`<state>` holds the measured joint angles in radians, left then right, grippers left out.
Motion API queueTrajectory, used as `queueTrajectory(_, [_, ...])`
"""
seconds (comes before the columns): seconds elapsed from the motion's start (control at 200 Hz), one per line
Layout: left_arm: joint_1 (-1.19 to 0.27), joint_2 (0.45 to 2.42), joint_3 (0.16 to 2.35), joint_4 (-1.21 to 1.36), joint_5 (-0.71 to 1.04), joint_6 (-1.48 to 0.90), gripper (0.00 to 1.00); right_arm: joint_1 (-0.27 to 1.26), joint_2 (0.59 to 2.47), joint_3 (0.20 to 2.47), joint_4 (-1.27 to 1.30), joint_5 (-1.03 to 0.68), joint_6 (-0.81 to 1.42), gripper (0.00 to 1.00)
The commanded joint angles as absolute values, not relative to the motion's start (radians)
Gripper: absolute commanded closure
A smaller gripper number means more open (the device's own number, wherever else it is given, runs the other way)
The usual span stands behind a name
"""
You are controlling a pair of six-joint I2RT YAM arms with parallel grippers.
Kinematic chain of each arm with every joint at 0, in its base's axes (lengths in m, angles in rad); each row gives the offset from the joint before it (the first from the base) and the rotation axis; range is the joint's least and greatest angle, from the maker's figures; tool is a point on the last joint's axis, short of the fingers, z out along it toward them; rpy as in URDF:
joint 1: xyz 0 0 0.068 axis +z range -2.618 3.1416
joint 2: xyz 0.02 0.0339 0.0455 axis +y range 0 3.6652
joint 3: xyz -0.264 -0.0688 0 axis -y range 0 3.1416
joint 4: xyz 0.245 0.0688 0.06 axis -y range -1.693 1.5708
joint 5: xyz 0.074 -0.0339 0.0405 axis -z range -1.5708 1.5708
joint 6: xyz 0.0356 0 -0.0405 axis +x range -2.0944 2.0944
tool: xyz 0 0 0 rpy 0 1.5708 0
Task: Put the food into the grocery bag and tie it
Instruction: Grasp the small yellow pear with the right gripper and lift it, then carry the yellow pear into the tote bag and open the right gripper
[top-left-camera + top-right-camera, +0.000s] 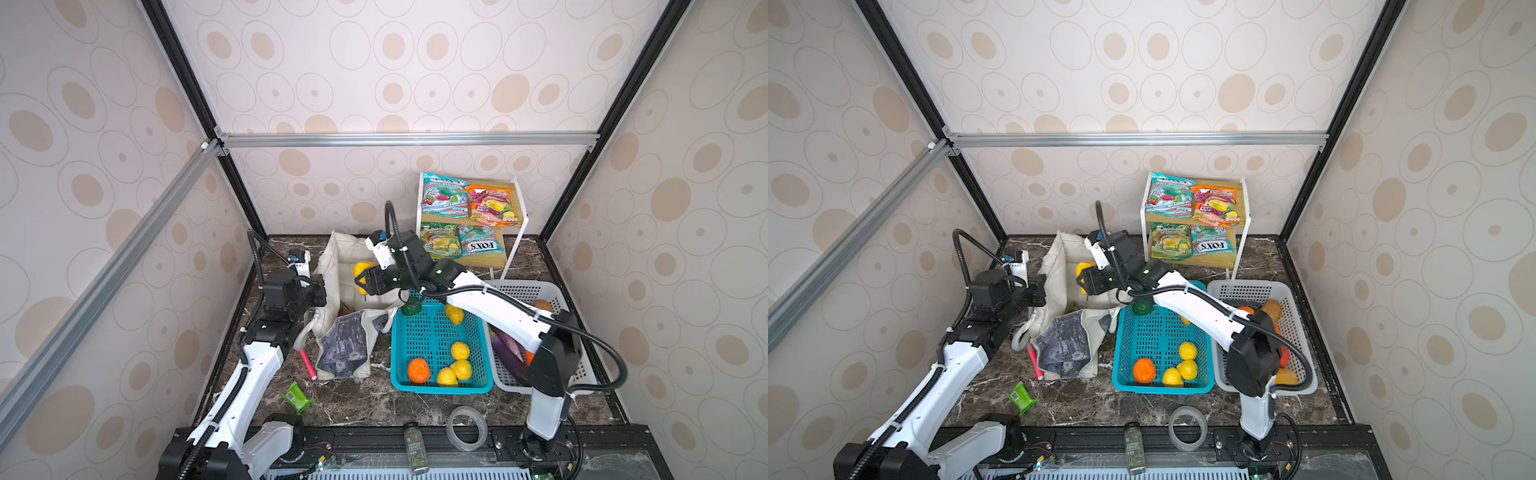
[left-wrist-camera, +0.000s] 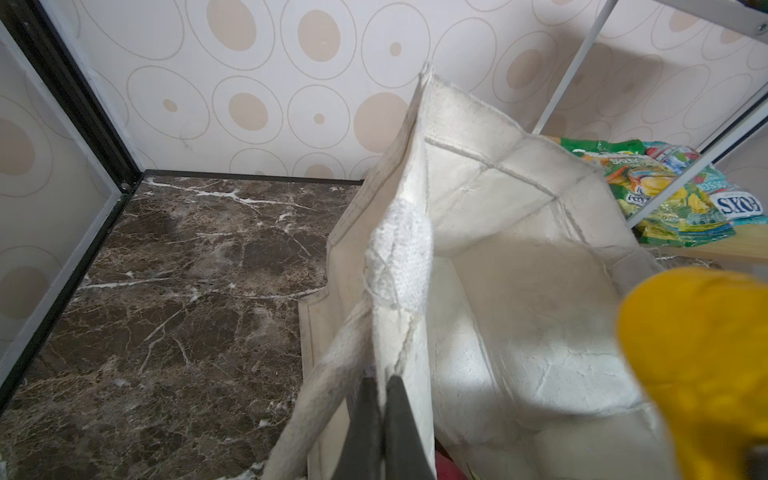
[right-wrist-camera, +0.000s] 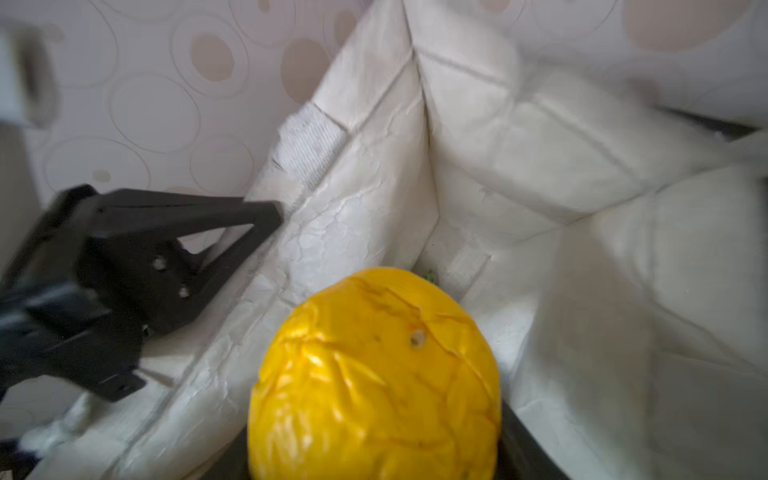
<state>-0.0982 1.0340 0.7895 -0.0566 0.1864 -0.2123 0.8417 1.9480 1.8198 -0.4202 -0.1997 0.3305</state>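
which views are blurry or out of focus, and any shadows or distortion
Right wrist view: the left gripper and the far lining of the grocery bag are smeared; the yellow fruit is fairly sharp. Left wrist view: that fruit is an out-of-focus blob, and a grey shadow crosses the lining. Both top views: sharp, evenly lit, frame posts splayed by the wide lens.

Four candy packets at one o'clock; two baskets at four o'clock; five yellow fruits, possibly more hidden; one bag.

Tape roll lies beside spice jar (front edge); pink stick, perhaps marker, well apart.
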Motion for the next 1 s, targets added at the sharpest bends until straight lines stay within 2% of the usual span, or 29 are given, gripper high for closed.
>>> queueTrajectory(0.0, [-0.104, 1.020, 0.796, -0.039, 0.198, -0.198, 1.00, 0.851, 2.032, 1.899, -0.532, -0.263, 0.341, 0.49])
queueTrajectory(0.35, [-0.104, 1.019, 0.797, -0.038, 0.202, -0.201, 1.00, 0.853, 2.189, 1.945, -0.612, -0.226, 0.354, 0.49])
queueTrajectory(0.5, [-0.104, 1.012, 0.796, -0.038, 0.196, -0.198, 1.00, 0.857, 2.203, 1.957, -0.628, -0.197, 0.352, 0.42])
queueTrajectory(0.94, [-0.104, 1.014, 0.795, -0.037, 0.194, -0.199, 1.00, 0.868, 2.110, 2.012, -0.652, -0.139, 0.334, 0.10])
queueTrajectory(0.96, [-0.105, 1.014, 0.796, -0.037, 0.192, -0.199, 1.00, 0.868, 2.103, 2.013, -0.651, -0.137, 0.334, 0.01])
queueTrajectory(0.995, [-0.104, 1.013, 0.795, -0.037, 0.192, -0.199, 1.00, 0.867, 2.087, 2.013, -0.649, -0.133, 0.334, 0.00])
